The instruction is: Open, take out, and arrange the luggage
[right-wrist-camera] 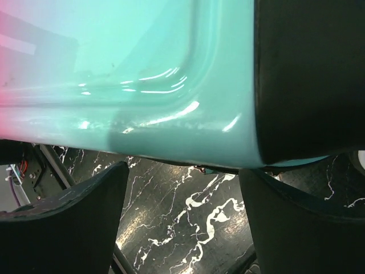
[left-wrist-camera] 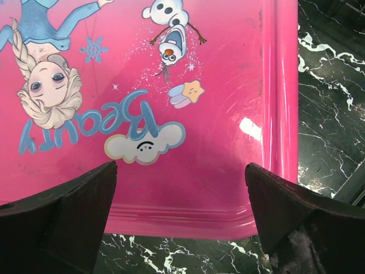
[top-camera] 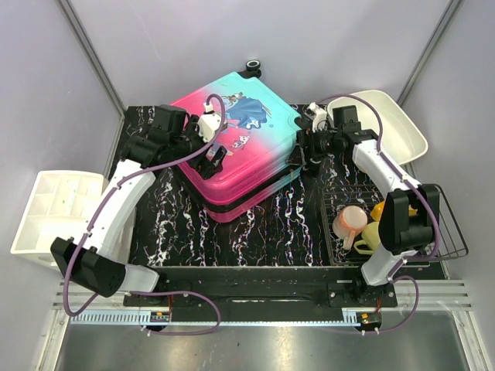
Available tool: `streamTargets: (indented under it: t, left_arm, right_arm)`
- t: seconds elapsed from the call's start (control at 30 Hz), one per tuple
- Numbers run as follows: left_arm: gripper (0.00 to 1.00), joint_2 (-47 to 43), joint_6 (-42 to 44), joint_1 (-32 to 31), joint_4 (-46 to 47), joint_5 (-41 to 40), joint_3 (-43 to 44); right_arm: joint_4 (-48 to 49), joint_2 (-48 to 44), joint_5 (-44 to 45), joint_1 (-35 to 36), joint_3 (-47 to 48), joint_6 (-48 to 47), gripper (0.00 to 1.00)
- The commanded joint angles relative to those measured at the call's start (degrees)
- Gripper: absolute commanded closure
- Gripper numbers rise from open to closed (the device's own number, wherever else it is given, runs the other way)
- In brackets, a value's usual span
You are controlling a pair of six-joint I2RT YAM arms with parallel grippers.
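Observation:
The luggage (top-camera: 240,143) is a pink-to-teal hard-shell suitcase with a princess print. It lies flat on the black marble table, its two halves together. My left gripper (top-camera: 214,154) hovers over its pink left part. In the left wrist view it (left-wrist-camera: 181,228) is open and empty, with the pink shell's edge (left-wrist-camera: 188,220) between the fingers. My right gripper (top-camera: 308,148) is at the teal right edge. In the right wrist view it (right-wrist-camera: 182,228) is open and empty, just below the teal shell (right-wrist-camera: 125,74) and a black wheel (right-wrist-camera: 311,74).
A white oval tub (top-camera: 394,127) stands at the back right. A wire rack (top-camera: 447,232) at the right holds a pink cup (top-camera: 349,222) and a yellow cup (top-camera: 373,234). A white compartment tray (top-camera: 54,209) sits off the table's left edge.

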Motion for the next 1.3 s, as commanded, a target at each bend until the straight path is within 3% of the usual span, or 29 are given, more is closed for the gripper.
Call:
streamTargets:
  t: [0.0, 0.3, 0.5, 0.67, 0.93, 1.27]
  left_arm:
    - [0.01, -0.85, -1.20, 0.27, 1.80, -1.88, 0.83]
    - [0.01, -0.59, -4.10, 0.62, 3.47, 0.32, 1.54]
    - [0.01, 0.20, -5.34, 0.71, 4.00, 2.25, 2.33]
    - [0.01, 0.82, -5.95, 0.62, 4.00, 2.87, 2.76]
    - [0.01, 0.21, -6.57, 0.62, 4.00, 2.34, 2.59]
    - [0.01, -1.20, -6.21, 0.71, 3.65, 0.50, 0.57]
  right_arm:
    - [8.71, 0.64, -0.05, 2.18, 2.94, -0.14, 0.15]
    - [6.08, -12.97, 1.88, -3.26, -8.31, -6.38, 0.26]
    - [8.35, -15.71, 4.95, -5.38, -15.69, -11.66, 0.39]
    - [19.51, -15.19, 3.91, -5.38, -22.19, -11.13, 0.40]
    - [30.66, -9.48, 2.76, -5.29, -24.14, -12.01, 0.37]
    - [35.26, -3.50, 3.64, -3.19, -23.17, -10.86, 0.42]
